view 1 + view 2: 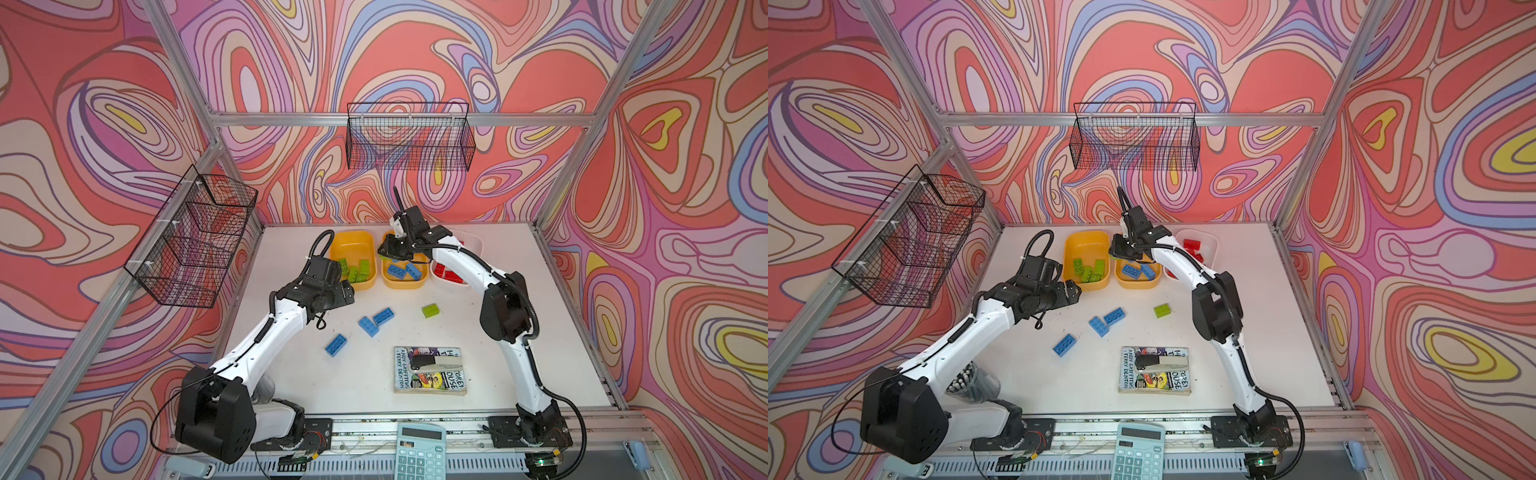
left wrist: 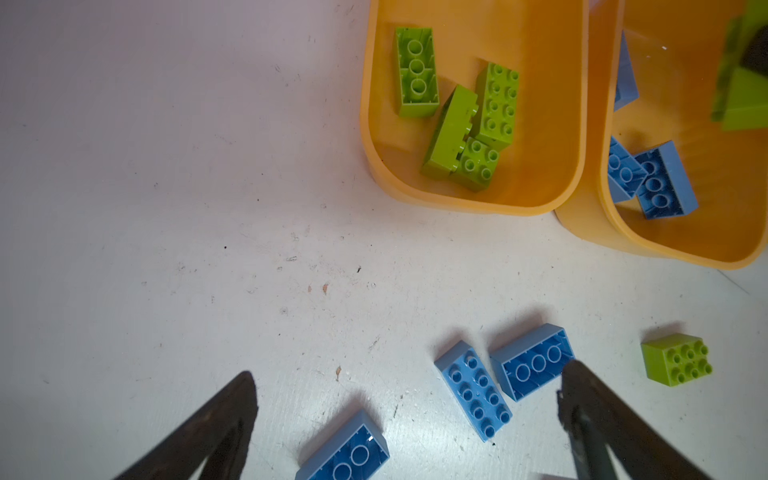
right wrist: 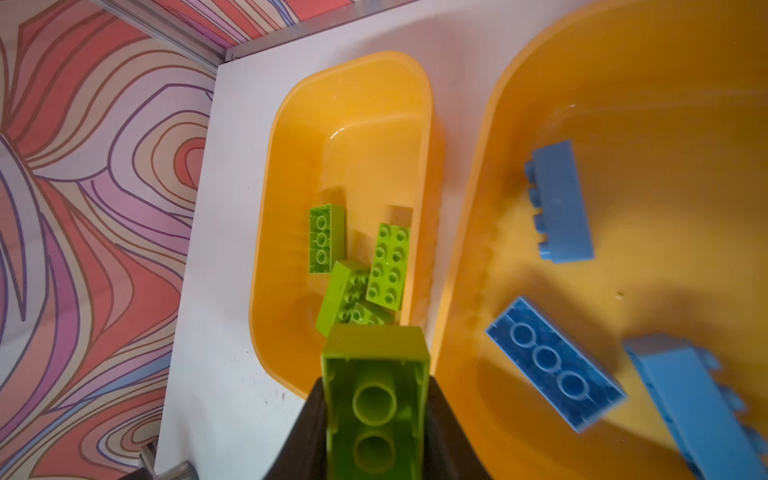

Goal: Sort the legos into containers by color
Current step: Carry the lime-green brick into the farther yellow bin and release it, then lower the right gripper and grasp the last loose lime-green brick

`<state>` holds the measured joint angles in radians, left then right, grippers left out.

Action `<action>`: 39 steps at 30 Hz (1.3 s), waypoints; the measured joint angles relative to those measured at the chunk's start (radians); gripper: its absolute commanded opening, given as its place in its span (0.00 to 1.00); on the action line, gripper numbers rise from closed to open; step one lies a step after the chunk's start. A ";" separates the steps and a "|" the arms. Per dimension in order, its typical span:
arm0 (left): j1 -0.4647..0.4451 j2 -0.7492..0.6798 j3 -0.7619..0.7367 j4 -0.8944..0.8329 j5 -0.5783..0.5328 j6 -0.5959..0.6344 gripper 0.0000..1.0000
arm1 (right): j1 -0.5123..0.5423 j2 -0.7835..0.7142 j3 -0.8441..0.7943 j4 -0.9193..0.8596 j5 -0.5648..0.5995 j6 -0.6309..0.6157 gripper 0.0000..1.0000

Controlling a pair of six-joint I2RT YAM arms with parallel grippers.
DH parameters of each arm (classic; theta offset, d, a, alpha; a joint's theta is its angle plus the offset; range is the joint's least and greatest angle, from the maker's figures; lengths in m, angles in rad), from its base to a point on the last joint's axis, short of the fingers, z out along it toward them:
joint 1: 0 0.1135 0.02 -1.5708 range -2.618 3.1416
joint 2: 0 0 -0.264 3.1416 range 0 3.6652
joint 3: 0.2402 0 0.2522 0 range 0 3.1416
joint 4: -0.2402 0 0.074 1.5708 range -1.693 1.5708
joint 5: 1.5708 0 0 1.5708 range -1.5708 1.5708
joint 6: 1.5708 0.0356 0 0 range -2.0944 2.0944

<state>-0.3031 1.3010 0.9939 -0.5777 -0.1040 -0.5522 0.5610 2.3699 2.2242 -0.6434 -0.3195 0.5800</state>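
Observation:
My right gripper (image 3: 376, 374) is shut on a lime green lego (image 3: 376, 395), held in the air between the two orange containers. The left orange container (image 1: 357, 239) holds several green legos (image 3: 386, 266). The middle one (image 1: 405, 284) holds blue legos (image 3: 552, 365). Red legos (image 1: 449, 272) lie in the white container (image 1: 478, 241), partly hidden by the right arm. Three blue legos (image 1: 336, 345) (image 1: 368, 326) (image 1: 384, 316) and one short green lego (image 1: 430, 310) lie loose on the table. My left gripper (image 2: 409, 374) hangs open and empty above the table beside them.
A paperback book (image 1: 430, 380) with a stapler (image 1: 432, 362) on it lies near the front. A calculator (image 1: 419, 451) rests on the front rail. Black wire baskets hang on the back wall (image 1: 409, 137) and the left wall (image 1: 195, 237). A cup of pens (image 1: 971, 384) stands behind the left arm.

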 measured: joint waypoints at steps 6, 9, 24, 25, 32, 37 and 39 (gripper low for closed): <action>0.049 -0.024 -0.001 -0.002 -0.001 0.043 1.00 | 0.031 0.123 0.111 0.056 -0.070 0.076 0.28; 0.062 -0.042 -0.001 -0.003 -0.006 0.063 1.00 | 0.039 0.154 0.145 0.088 -0.099 0.110 0.49; 0.068 -0.064 -0.003 -0.011 0.028 0.085 1.00 | 0.043 0.052 0.004 0.114 -0.077 0.053 0.78; 0.068 -0.072 -0.009 -0.004 0.047 0.080 1.00 | 0.043 0.002 -0.062 0.100 -0.058 0.033 0.78; -0.004 -0.108 -0.082 0.049 0.150 0.043 1.00 | 0.043 -0.347 -0.446 0.032 0.066 -0.072 0.80; -0.165 -0.102 -0.095 0.101 0.163 0.014 1.00 | 0.042 -0.532 -0.708 0.010 0.153 -0.113 0.82; -0.210 -0.093 -0.095 0.122 0.168 0.002 1.00 | 0.042 -0.569 -0.795 -0.001 0.182 -0.121 0.84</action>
<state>-0.5133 1.2076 0.8986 -0.4557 0.0643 -0.5503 0.6033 1.8008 1.4288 -0.6441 -0.1379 0.4591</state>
